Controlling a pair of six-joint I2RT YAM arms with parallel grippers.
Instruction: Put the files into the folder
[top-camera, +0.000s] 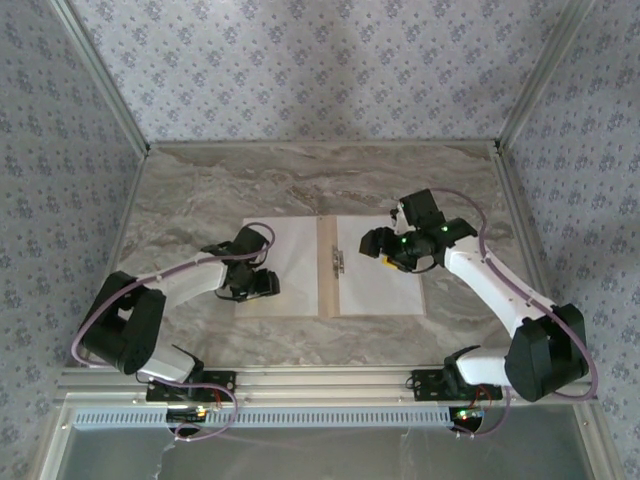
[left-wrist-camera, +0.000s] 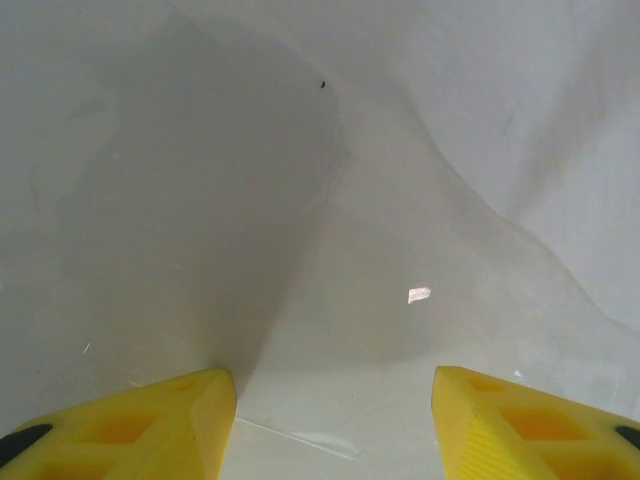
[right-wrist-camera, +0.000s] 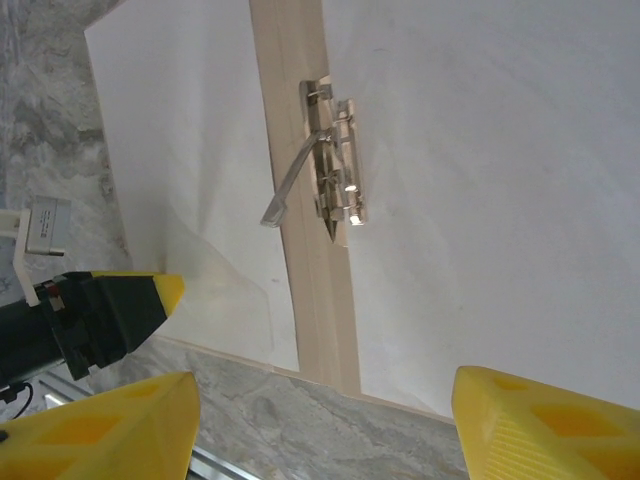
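while the left arm reaches in from the near left with its elbow bent and its wrist turned down, the left gripper (top-camera: 262, 285) sits at the near left part of the left sheet (top-camera: 295, 250). its yellow fingers (left-wrist-camera: 150, 425) stand well apart with nothing clasped between them, tips down at the paper. the right arm comes up from the near right, its forearm slanting toward the far left. the right gripper (top-camera: 378, 246) hangs over the far part of the right sheet (top-camera: 390, 292), jaws also wide and empty.

the folder (top-camera: 325, 298) lies open and flat in the middle of the marble table (top-camera: 200, 200), one white sheet on each leaf and the tan spine bare between them.

the left wrist view shows the white paper humped and creased ahead of the fingers, which is too fine to make out from above. the right wrist view shows a metal clip (right-wrist-camera: 335, 170) at the spine, on the right leaf's inner edge, its lever swung out across the spine. it also shows one yellow fingertip of the left gripper on the left sheet, close to that sheet's near edge.
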